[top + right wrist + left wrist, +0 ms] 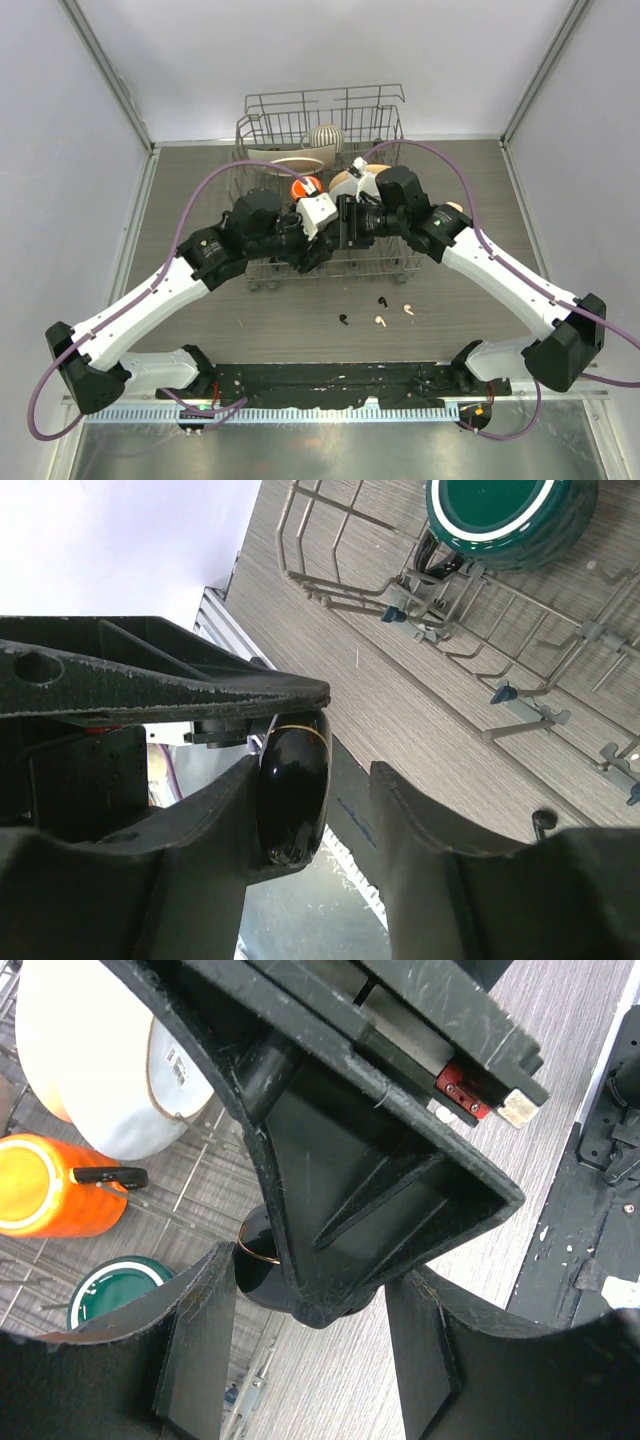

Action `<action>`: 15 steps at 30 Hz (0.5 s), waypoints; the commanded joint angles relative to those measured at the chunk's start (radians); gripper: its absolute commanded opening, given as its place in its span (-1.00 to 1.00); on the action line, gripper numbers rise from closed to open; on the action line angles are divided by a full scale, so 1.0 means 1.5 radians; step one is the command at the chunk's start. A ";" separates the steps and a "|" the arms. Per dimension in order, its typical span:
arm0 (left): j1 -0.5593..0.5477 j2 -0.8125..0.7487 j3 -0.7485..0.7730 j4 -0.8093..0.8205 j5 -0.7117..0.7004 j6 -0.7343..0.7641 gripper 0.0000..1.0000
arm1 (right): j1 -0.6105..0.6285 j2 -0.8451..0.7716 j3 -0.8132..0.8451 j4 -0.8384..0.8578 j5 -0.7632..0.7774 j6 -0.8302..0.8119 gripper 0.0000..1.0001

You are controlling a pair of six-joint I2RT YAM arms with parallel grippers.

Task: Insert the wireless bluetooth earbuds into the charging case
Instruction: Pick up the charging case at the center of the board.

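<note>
A glossy black charging case with a gold seam hangs between my two grippers, over the front of the dish rack. It also shows in the left wrist view. My left gripper grips it end to end. My right gripper is open around it, with the case against one finger and a gap to the other. In the top view the case is hidden where the left gripper and right gripper meet. Two black earbuds and two cream earbuds lie on the table.
A wire dish rack stands at the back centre. It holds an orange mug, a green mug, a white bowl and a ribbed cup. A black base rail runs along the near edge.
</note>
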 commanded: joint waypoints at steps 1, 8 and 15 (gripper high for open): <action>-0.003 -0.001 0.020 0.066 -0.004 -0.006 -0.52 | 0.012 0.000 0.008 0.016 -0.006 -0.012 -0.08; -0.003 -0.013 0.005 0.082 -0.033 -0.031 -0.30 | 0.013 -0.012 -0.005 0.029 0.001 -0.014 -0.98; -0.002 -0.048 -0.036 0.125 -0.053 -0.082 0.62 | 0.012 -0.040 -0.031 0.049 0.046 -0.012 -0.99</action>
